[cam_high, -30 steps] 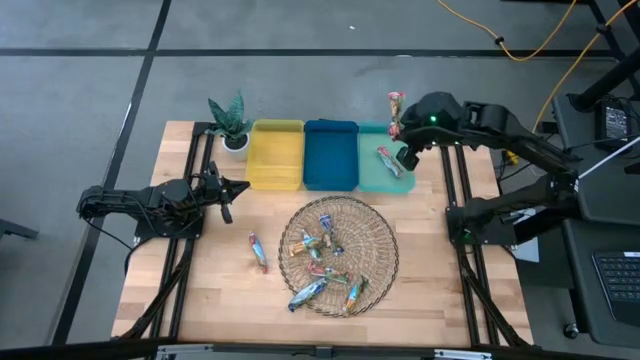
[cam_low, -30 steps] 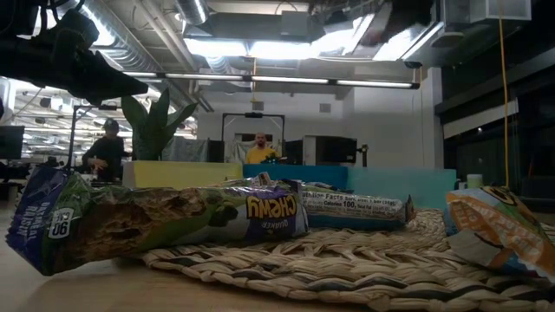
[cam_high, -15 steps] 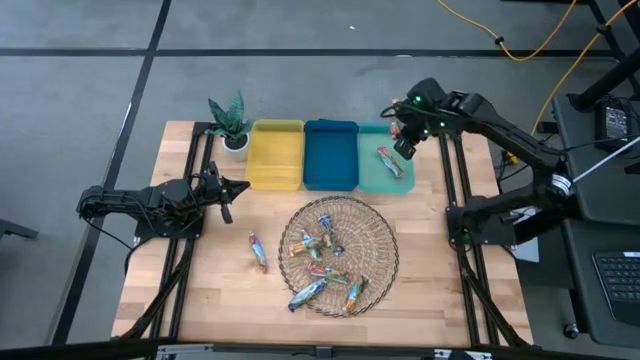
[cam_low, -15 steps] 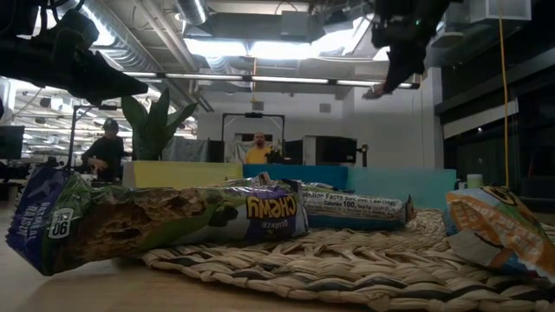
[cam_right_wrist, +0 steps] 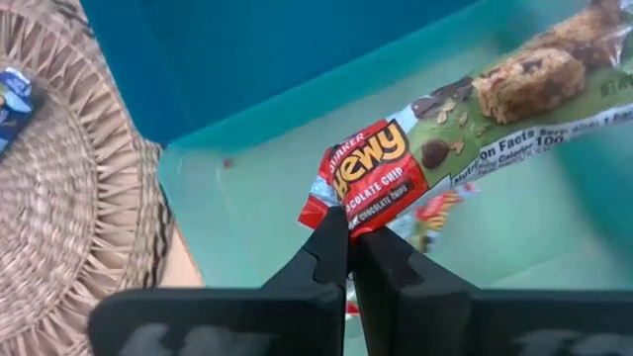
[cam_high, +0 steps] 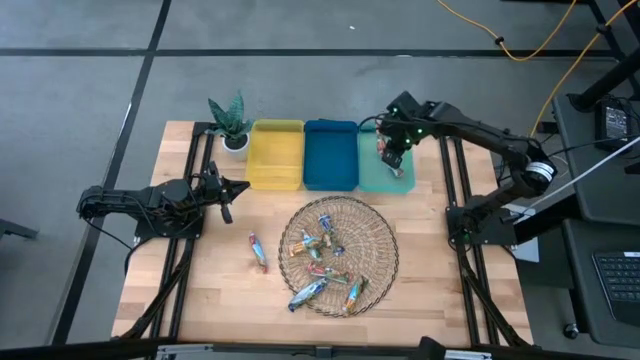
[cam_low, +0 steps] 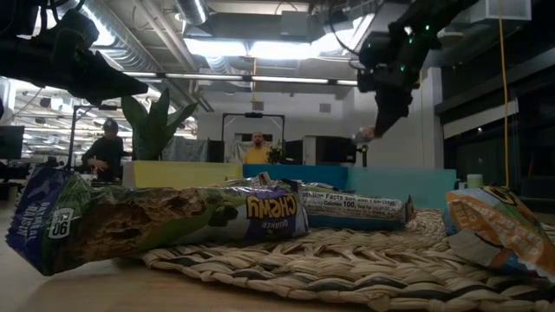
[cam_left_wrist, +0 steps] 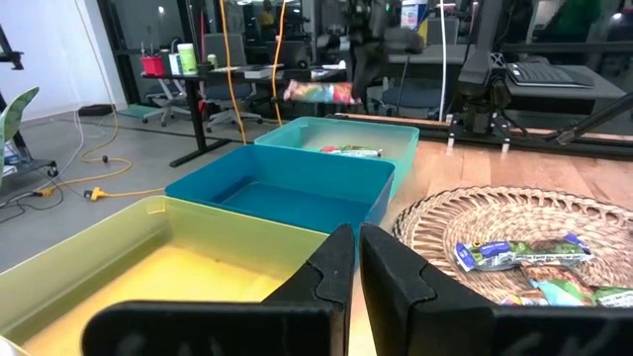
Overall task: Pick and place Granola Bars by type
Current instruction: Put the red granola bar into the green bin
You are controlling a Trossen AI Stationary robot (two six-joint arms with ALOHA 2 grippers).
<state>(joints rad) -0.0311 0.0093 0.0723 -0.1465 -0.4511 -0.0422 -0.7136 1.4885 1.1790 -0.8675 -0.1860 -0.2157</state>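
My right gripper (cam_high: 391, 157) hangs over the teal bin (cam_high: 369, 181), shut on a red-wrapped granola bar (cam_right_wrist: 465, 104), which also shows above the bin in the left wrist view (cam_left_wrist: 321, 92). Another bar (cam_left_wrist: 351, 151) lies flat on the teal bin's floor. Several more bars (cam_high: 322, 240) lie in the round woven basket (cam_high: 383, 262), and one bar (cam_high: 258, 251) lies on the table left of it. My left gripper (cam_high: 229, 190) waits shut near the table's left side. My right gripper pinches the bar's crimped red end (cam_right_wrist: 358, 206) between its two fingers. The fingers slant steeply down from above. The bar juts out from the fingertips (cam_low: 375, 130), lifted clear of the bin floor and the bar lying there.
A yellow bin (cam_high: 275, 156) and a blue bin (cam_high: 330, 156) stand in a row left of the teal one at the far edge. A small potted plant (cam_high: 230, 121) stands at the far left. Bare wood lies on the near left of the table.
My right gripper has sunk from above the teal bin's far right corner toward the bin's floor, shifting toward the table's left and near edges and tipping more steeply down. The bar has gone with it, still held by its end.
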